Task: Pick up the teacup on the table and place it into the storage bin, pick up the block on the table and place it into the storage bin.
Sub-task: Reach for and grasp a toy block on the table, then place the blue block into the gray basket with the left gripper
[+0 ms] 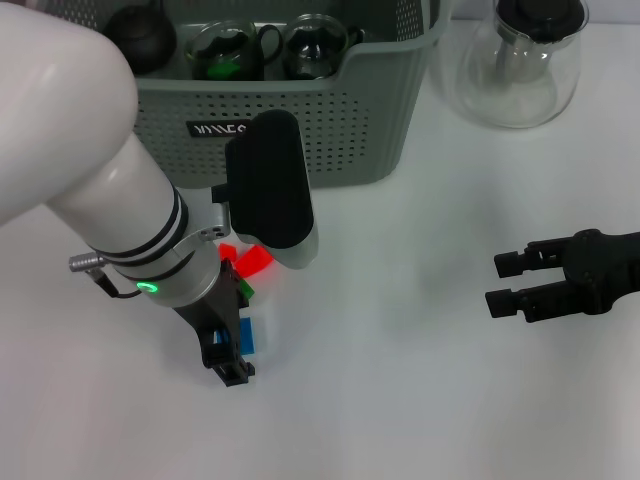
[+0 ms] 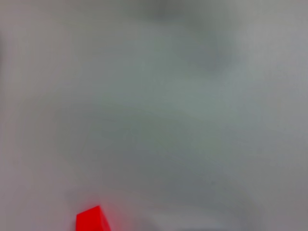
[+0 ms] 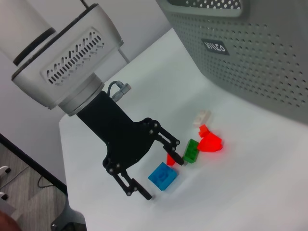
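Left gripper point(image 3: 159, 175) hangs low over the white table point(image 1: 400, 400) at about seven o'clock in the head view, its fingers spread apart and grasping nothing. A blue block point(image 3: 162, 176) lies flat between those fingers, not visibly touched by either. Just beyond it sit a green block point(image 3: 191, 150), a bright red block point(image 3: 211, 143) and a small white block point(image 3: 202, 117), clustered near each other. At twelve o'clock stands the storage bin point(image 1: 340, 120), well apart from the blocks, with dark glass teacups point(image 1: 225, 48) inside. A clear glass teapot point(image 1: 518, 62) stands at one o'clock. Right gripper point(image 1: 505, 282) rests at three o'clock, released and empty.
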